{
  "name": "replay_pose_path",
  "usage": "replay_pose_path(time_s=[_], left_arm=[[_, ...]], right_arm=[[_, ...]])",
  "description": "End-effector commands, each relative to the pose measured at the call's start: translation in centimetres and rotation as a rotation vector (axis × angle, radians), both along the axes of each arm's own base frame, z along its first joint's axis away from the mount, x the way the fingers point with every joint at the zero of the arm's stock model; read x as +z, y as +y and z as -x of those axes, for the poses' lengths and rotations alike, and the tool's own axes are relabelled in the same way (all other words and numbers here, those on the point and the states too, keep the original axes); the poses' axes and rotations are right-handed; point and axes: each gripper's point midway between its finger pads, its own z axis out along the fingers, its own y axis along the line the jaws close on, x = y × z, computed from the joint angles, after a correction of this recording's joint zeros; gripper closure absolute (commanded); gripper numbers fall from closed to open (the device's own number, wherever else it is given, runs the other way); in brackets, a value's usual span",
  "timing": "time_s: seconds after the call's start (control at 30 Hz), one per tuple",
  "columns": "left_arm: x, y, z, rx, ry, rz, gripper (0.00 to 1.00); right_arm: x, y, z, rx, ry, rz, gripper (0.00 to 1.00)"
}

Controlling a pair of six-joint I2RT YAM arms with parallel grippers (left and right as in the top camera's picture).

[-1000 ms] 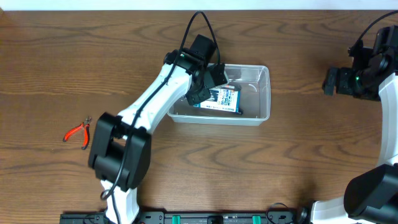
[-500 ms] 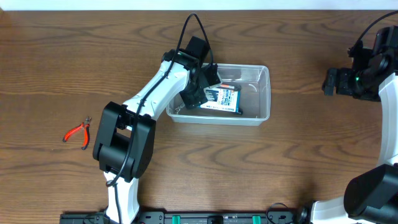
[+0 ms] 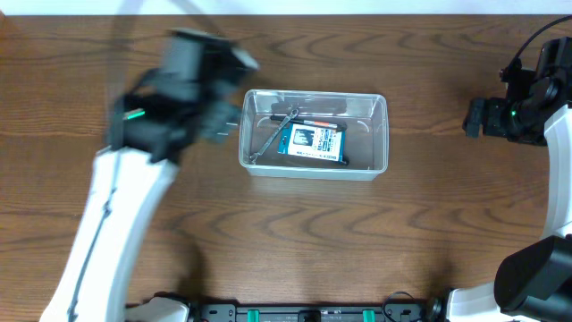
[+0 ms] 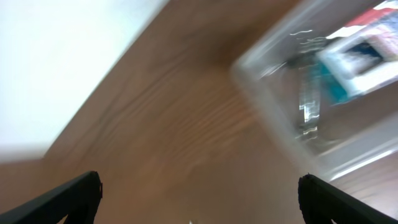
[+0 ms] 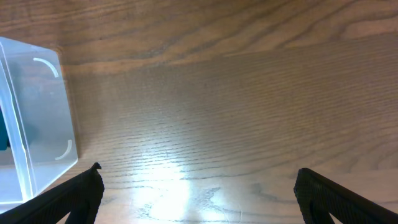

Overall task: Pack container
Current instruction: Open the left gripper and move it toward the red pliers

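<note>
The clear container sits at the table's middle. Inside it lie a blue-and-white box, a grey metal tool leaning in the left end, and a thin red-and-black item near the far wall. My left gripper, blurred by motion, hangs open just left of the container with nothing in it. In the left wrist view the left gripper spreads over bare wood, with the container at the upper right. My right gripper stands open far to the right; the right gripper has the container's end to its left.
The left arm crosses the left part of the table, blurred. A pale strip of the table's far edge runs along the top. The right arm's base stands at the lower right.
My left gripper opened inside the container, left the grey metal tool there, and swung up and out to the container's left. The right arm has not moved.
</note>
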Motion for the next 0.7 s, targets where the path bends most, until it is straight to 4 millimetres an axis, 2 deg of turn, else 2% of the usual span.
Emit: replay_pose_path(time_s=[0.0,0.03,0.1,0.17,0.27,0.37,0.67], left_arm=[[-0.4,8.0,0.9,0.341,0.0,0.035,0.02],[-0.7,10.2,1.3,0.42,0.001,0.057,0.02],[-2.1,13.3,2.2,0.509,0.029,0.109,0.02],[-3.6,15.3,2.7,0.581,0.041,0.188,0.02],[-6.1,17.7,3.9,0.659,0.057,0.219,0.02],[-7.9,18.5,4.7,0.687,0.042,0.22,0.02],[-11.9,17.7,7.9,0.682,0.008,0.21,0.02]], right_arm=[[-0.1,-0.1,0.1,-0.002,0.002,0.002,0.01],[0.0,-0.1,0.1,-0.003,0.002,0.002,0.01],[0.0,-0.1,0.1,-0.003,0.002,0.002,0.01],[-0.1,-0.1,0.1,-0.003,0.002,0.002,0.01],[0.0,-0.1,0.1,-0.002,0.002,0.002,0.01],[-0.1,-0.1,0.1,0.008,0.002,0.005,0.01],[-0.1,-0.1,0.1,0.015,0.002,0.008,0.01]])
